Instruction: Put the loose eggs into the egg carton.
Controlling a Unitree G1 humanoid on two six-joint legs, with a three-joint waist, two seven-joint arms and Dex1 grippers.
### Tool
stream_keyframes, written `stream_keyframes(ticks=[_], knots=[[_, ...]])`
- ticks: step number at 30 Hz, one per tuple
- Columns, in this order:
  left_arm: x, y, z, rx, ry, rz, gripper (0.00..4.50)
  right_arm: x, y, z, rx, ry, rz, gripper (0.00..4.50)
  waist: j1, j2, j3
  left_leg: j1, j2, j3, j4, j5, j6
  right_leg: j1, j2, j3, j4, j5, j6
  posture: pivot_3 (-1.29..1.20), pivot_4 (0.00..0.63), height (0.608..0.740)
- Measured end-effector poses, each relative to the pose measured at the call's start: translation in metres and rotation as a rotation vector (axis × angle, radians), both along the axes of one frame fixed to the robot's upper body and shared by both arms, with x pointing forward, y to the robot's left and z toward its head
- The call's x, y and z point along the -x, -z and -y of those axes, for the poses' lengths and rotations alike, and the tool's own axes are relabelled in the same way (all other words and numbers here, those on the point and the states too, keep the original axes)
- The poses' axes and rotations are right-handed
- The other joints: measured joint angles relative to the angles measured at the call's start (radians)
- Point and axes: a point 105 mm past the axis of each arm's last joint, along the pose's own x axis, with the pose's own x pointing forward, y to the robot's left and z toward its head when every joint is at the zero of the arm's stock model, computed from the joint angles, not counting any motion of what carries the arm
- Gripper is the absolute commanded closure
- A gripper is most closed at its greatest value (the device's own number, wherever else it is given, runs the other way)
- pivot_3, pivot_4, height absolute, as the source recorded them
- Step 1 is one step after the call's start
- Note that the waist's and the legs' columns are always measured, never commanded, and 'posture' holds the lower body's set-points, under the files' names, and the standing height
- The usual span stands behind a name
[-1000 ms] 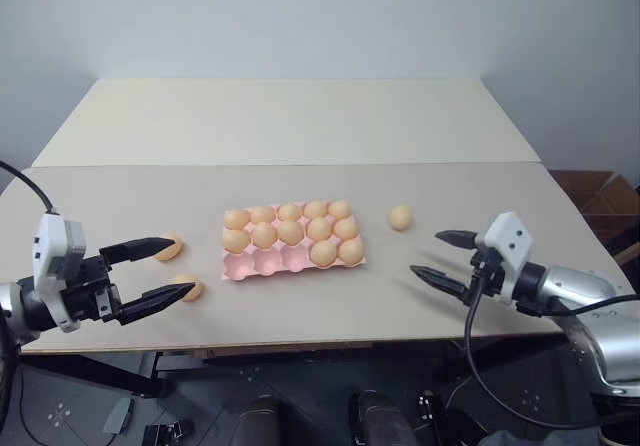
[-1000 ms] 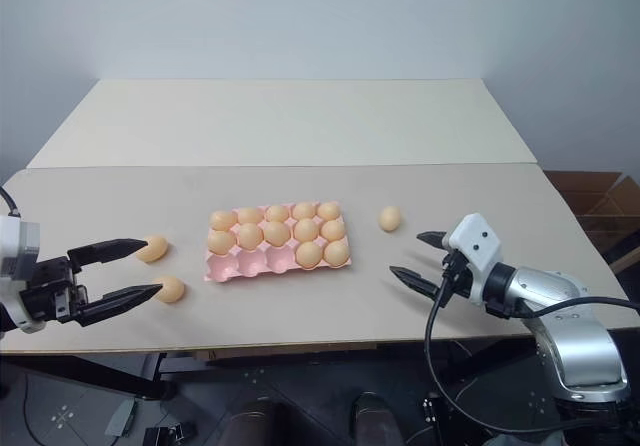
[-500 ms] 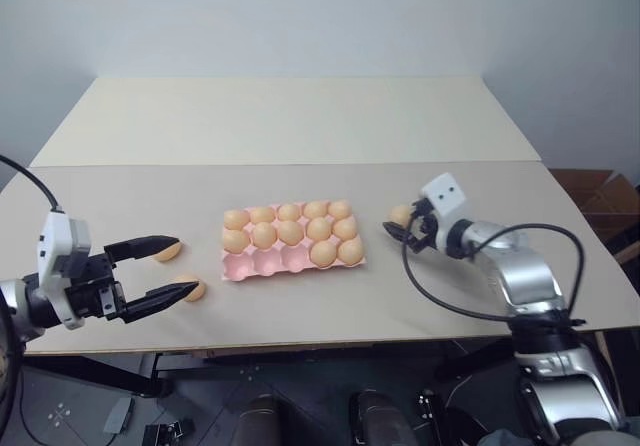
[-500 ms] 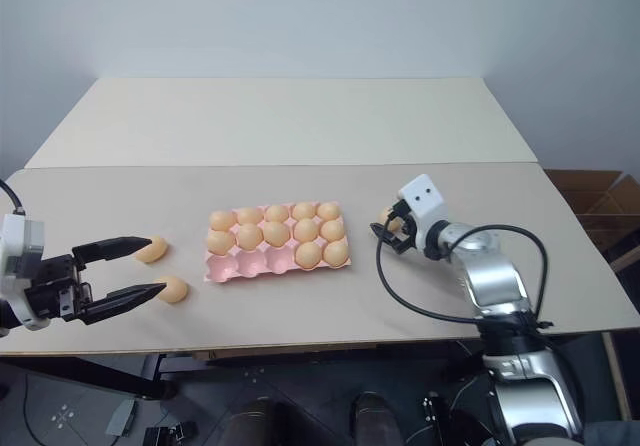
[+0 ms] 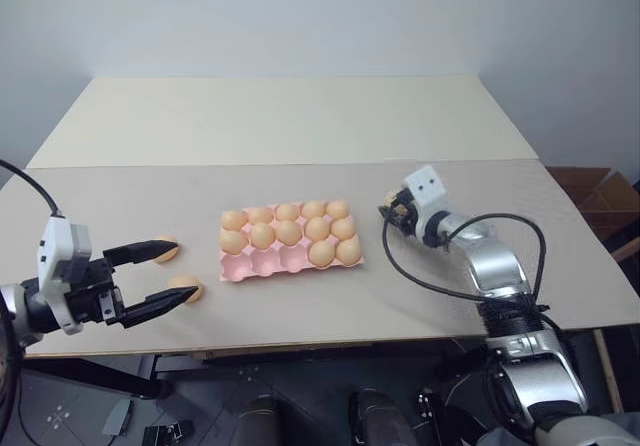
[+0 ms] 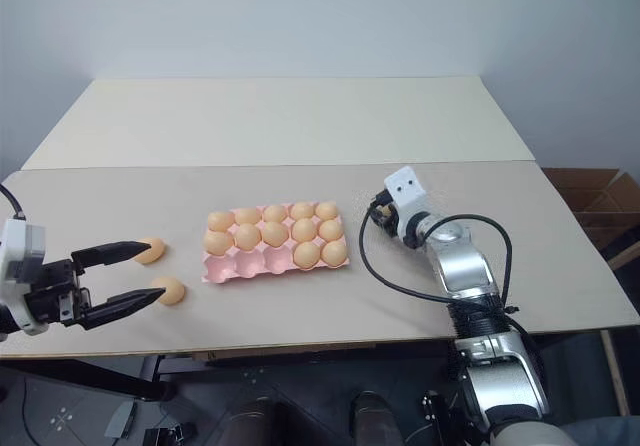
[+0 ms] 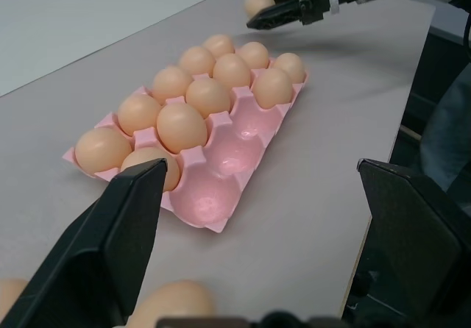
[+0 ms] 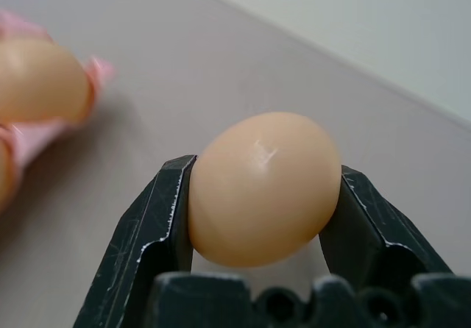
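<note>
Item 1: right pincer. I saw its two black fingers clamped on one loose egg, one on each side of it, the egg sitting between the tips. In the head view this pincer sat over the tabletop, with the egg carton just beside it on its left.

Item 2: left pincer. I logged it as open, fingers spread wide, nothing between them. One loose egg lay against the tip of the far finger; a second loose egg lay at the tip of the near finger. Whether either finger actually touched an egg, I could not tell. The carton lay ahead of this pincer, to its right.

Item 3: egg carton, pink, flat on the tabletop. Eggs filled the two far rows and two cups at the right end of the near row. Three near-row cups stood empty, on the side nearer the left pincer.
</note>
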Motion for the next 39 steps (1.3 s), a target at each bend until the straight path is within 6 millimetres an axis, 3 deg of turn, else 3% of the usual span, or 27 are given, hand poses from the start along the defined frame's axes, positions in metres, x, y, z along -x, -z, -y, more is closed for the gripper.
stream_keyframes(ticks=[3,6,12,17,19,23,26,31,34,39], knots=[[0.001,-0.001,-0.002,-0.002,-0.009,0.003,0.00,0.020,-0.020,-0.027,-0.030,-0.101,0.036,2.27,-0.002,0.000,0.000,0.000,0.001,0.000,0.000,0.000,0.000,0.000,0.000,0.000,0.001,0.000,0.000,0.00,0.150,0.740],[0.001,-0.002,-0.002,-0.002,-0.011,0.009,0.00,0.053,-0.029,-0.075,-0.039,-0.297,0.043,2.27,-0.003,0.000,0.000,0.001,0.001,0.000,0.000,0.000,0.000,0.000,0.001,0.000,0.002,0.000,-0.001,0.00,0.150,0.740],[0.002,-0.001,-0.002,0.000,-0.014,0.002,0.00,0.090,-0.007,-0.136,-0.048,-0.493,-0.050,2.27,0.001,0.000,0.000,0.002,0.001,0.000,0.000,0.000,0.000,0.000,0.000,0.000,0.001,-0.001,-0.001,0.00,0.150,0.740],[0.004,0.000,-0.001,-0.003,-0.016,-0.005,0.00,0.097,0.012,-0.153,0.013,-0.513,-0.093,0.63,0.003,-0.001,0.000,0.000,0.000,0.000,0.000,0.000,0.000,0.000,-0.001,0.000,0.000,-0.001,-0.001,0.00,0.150,0.740],[0.004,0.001,-0.002,-0.003,-0.023,-0.007,0.00,0.096,0.012,-0.153,0.018,-0.505,-0.088,0.02,0.003,-0.001,0.000,0.000,0.000,0.000,0.000,0.000,0.000,0.000,-0.001,0.000,0.000,-0.001,-0.001,0.00,0.150,0.740],[0.005,-0.002,-0.005,-0.008,-0.037,0.004,0.00,0.095,0.001,-0.149,0.001,-0.495,-0.058,0.02,0.002,-0.001,0.000,0.000,0.000,0.000,0.000,0.000,0.000,-0.001,0.000,-0.001,0.001,-0.001,-0.001,0.00,0.150,0.740],[0.005,-0.003,-0.006,-0.010,-0.046,0.009,0.00,0.095,-0.023,-0.139,-0.052,-0.487,0.004,0.02,0.002,-0.001,0.000,0.000,0.001,0.000,0.000,0.000,-0.001,-0.001,0.000,-0.001,0.001,-0.001,-0.001,0.00,0.150,0.740],[0.009,-0.002,-0.018,-0.014,-0.096,-0.002,0.00,0.104,-0.062,-0.095,-0.094,-0.502,0.107,0.02,0.007,-0.001,0.000,0.000,0.000,0.000,0.000,-0.001,-0.001,0.000,-0.001,-0.001,-0.002,-0.001,-0.001,0.00,0.150,0.740],[0.015,0.002,-0.028,-0.024,-0.132,-0.026,0.00,0.108,-0.055,-0.057,-0.077,-0.494,0.066,0.02,0.007,-0.002,-0.001,0.000,0.000,0.001,0.000,-0.001,-0.003,0.000,-0.001,-0.002,-0.003,-0.004,-0.003,0.00,0.150,0.740],[0.021,0.007,-0.036,-0.029,-0.160,-0.054,0.00,0.123,-0.034,-0.017,-0.062,-0.578,0.029,0.02,0.006,-0.002,-0.001,0.001,0.001,0.001,-0.001,-0.002,-0.002,0.001,-0.001,-0.001,-0.002,-0.008,0.001,0.00,0.150,0.740]])
